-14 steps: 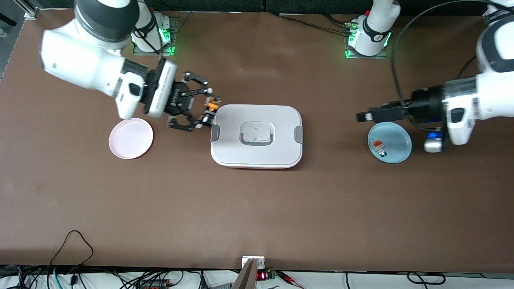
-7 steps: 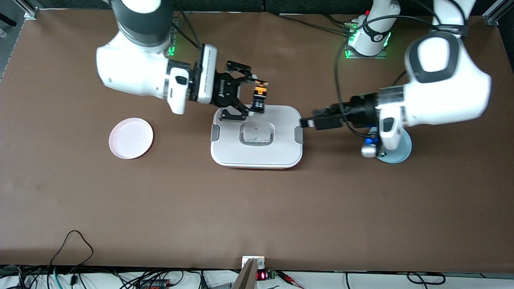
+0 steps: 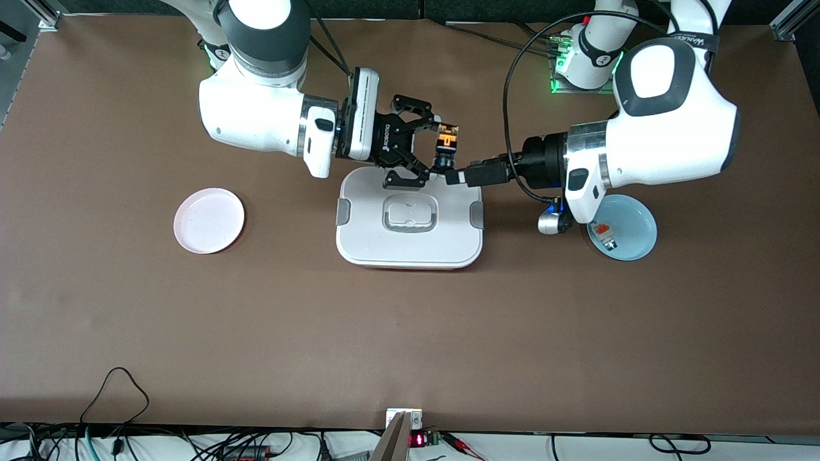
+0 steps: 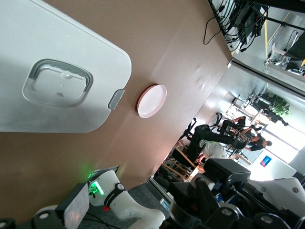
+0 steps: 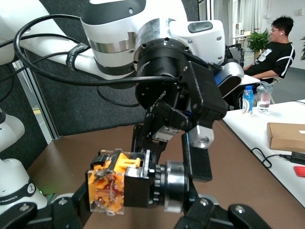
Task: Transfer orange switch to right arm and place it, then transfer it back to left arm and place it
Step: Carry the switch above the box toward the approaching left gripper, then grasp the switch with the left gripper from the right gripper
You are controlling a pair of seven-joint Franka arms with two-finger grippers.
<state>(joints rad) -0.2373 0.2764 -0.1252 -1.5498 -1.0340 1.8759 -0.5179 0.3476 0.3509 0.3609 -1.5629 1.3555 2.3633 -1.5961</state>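
Front view: both grippers now over box edge, switch between.

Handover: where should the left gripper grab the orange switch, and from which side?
Take the squarer body of the orange switch. The right gripper clamps the switch end to end, so the sides of the body are free. Bring the left gripper in from the left arm's end, jaws straddling the body, staying above the box.
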